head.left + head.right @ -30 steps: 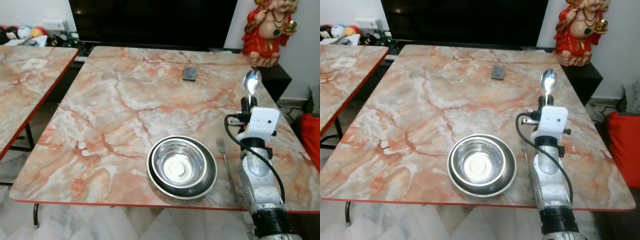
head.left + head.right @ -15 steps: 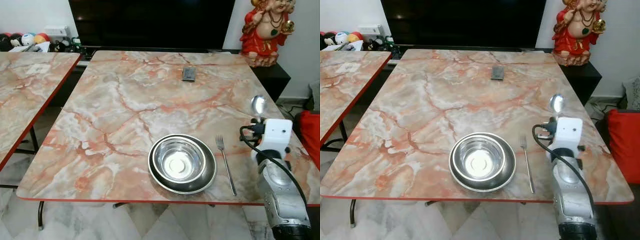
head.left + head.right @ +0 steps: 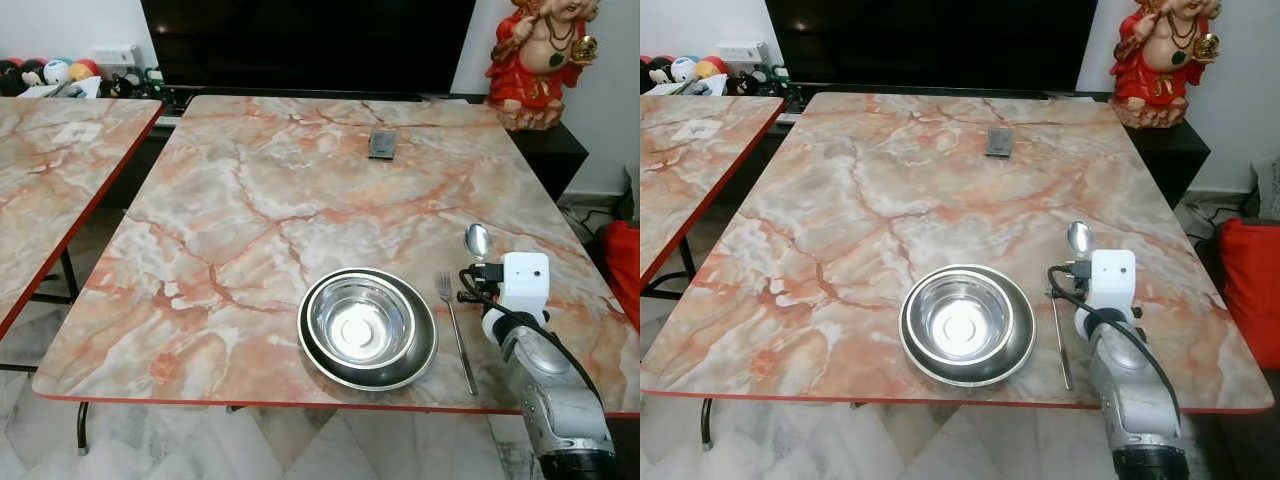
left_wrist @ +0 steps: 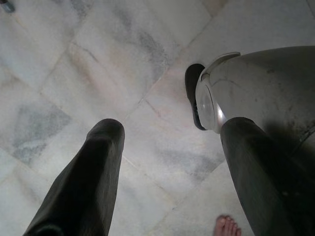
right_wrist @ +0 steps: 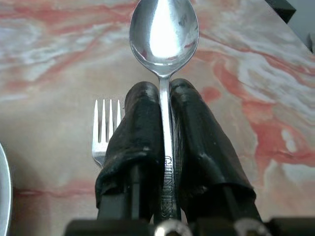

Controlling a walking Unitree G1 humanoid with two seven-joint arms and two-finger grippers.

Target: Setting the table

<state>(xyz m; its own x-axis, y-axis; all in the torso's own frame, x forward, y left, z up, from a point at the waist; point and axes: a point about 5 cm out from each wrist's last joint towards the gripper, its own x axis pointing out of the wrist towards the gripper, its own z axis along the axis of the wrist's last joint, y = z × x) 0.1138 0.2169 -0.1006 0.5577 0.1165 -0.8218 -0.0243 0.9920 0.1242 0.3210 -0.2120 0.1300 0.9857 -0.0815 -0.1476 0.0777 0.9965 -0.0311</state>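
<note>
bright, even light — sharp | glare on spoon [image 5: 164,30] bowl

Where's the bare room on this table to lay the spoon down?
Free: the strip between the fork and the table's right edge, where the right pincer holds the spoon. Crowded: between fork and bowl.

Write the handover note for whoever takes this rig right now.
Right end effector: shut on the spoon, bowl end forward, low over the table just right of the fork.
Left end effector: open, idle, pointing at the floor.
Done: steel bowl stands on the near edge of the table, fork lies to its right.
Left: set the spoon down right of the fork, release, withdraw.
</note>
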